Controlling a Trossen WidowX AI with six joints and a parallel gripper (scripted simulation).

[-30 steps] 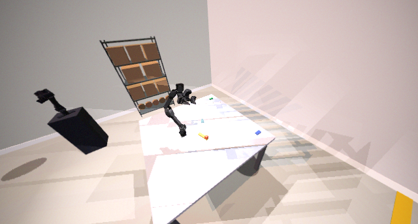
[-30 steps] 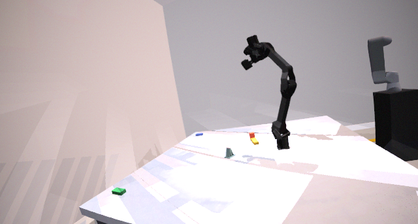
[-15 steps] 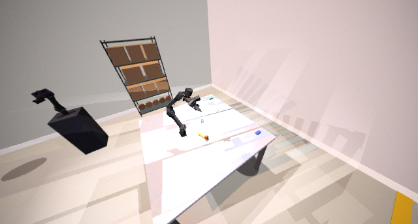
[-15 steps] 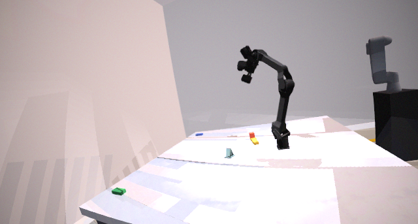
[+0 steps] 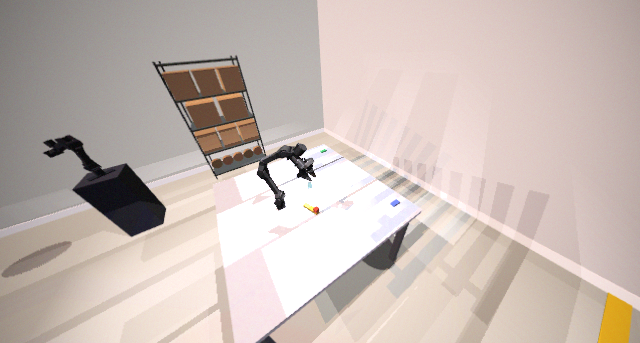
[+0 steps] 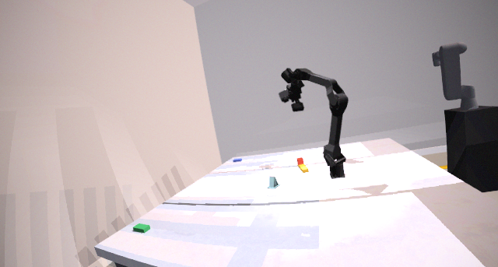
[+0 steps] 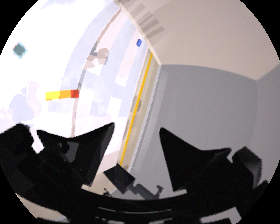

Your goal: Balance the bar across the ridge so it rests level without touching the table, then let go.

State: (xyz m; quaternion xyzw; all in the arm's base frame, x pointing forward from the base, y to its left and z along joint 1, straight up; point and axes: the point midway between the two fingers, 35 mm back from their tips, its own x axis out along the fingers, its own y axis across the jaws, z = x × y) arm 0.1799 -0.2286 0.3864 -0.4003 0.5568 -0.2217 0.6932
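Gripper [image 6: 291, 100] hangs high, jaws partly open, empty; bar [image 6: 302, 165] (red-yellow) lies on table [image 6: 389, 220] near the arm's base; ridge [image 6: 273, 182] stands apart; green block [image 6: 142, 228] and blue block [image 6: 237, 159] sit well off.

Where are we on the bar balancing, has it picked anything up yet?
Nothing is done yet. The yellow-and-red bar lies flat on the table near the arm's base, apart from the pale blue ridge. In hand: the gripper hangs open and empty high above the table. Left: descend, grasp the bar, lay it level across the ridge, release.
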